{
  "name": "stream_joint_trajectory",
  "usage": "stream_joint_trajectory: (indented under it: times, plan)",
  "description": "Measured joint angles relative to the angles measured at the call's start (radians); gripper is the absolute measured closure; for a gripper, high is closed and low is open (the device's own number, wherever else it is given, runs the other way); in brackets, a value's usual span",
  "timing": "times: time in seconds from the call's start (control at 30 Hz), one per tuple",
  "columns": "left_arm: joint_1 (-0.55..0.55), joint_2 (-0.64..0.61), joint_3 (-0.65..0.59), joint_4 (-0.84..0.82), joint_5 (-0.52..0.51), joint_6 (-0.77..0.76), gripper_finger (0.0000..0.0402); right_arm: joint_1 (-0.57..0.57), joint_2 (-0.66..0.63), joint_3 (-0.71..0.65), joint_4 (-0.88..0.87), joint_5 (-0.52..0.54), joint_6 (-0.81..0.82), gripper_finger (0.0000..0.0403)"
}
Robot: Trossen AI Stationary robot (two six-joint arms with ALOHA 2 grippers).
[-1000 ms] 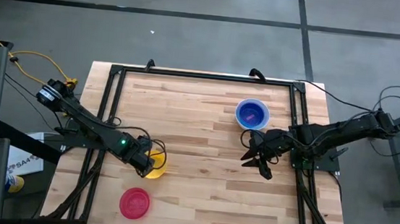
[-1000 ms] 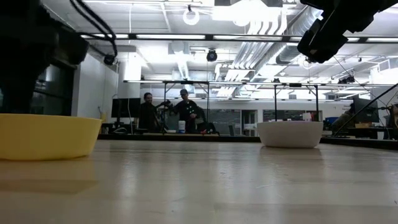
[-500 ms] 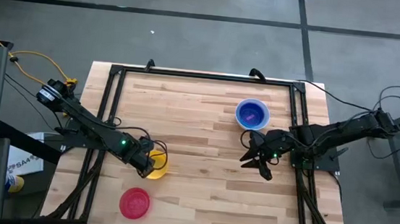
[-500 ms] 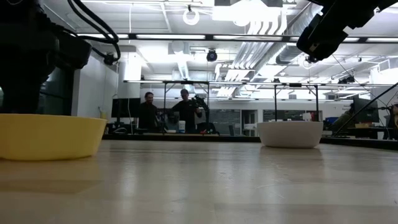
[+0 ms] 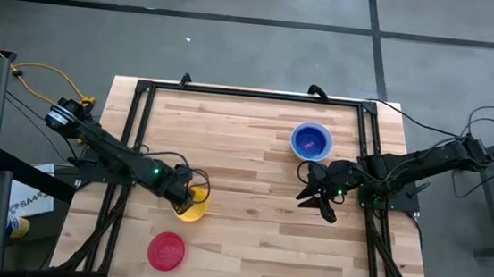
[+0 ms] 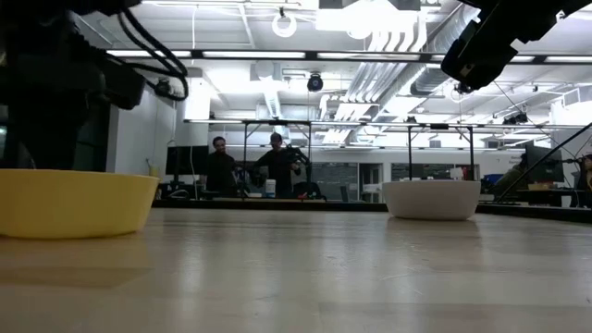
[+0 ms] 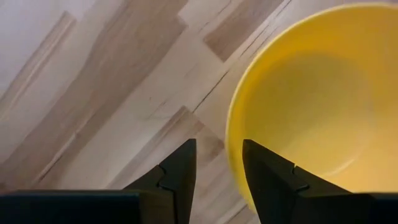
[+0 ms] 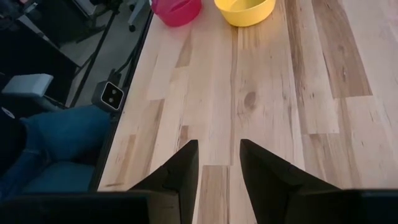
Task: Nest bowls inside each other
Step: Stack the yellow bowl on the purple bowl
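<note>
Now the left gripper (image 7: pixel 214 163) straddled the small yellow plastic bowl's (image 5: pixel 190 205) rim near-left, fingers parted but not clamped, likely readying a lift; the right gripper (image 5: pixel 316 197) hovered open beside the blue bowl (image 5: pixel 310 141).

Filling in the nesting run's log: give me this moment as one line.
left gripper: open, straddling yellow bowl rim | right gripper: open, above table | red bowl: alone | blue bowl: nested in white

A pale wooden plank desk (image 5: pixel 247 237) in a black metal frame is seen on grey concrete floor (image 5: pixel 237 48); two people (image 6: pixel 250 171) are stood far behind
</note>
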Motion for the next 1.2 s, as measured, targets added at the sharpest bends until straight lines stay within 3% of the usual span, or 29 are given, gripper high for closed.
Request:
stream_joint_trajectory:
  times: [0.27,0.73,1.2]
  plan:
    - [0.062,0.000,0.000,0.050,0.062,0.065,0.0271,0.000,0.000,0.000,0.000,0.000,0.000,0.0291]
    - [0.060,0.000,0.000,0.041,0.111,0.058,0.0271,0.000,0.000,0.000,0.000,-0.006,-0.003,0.0291]
    - [0.060,0.000,0.000,0.040,0.135,0.055,0.0336,0.000,0.000,0.000,0.000,-0.008,-0.003,0.0291]
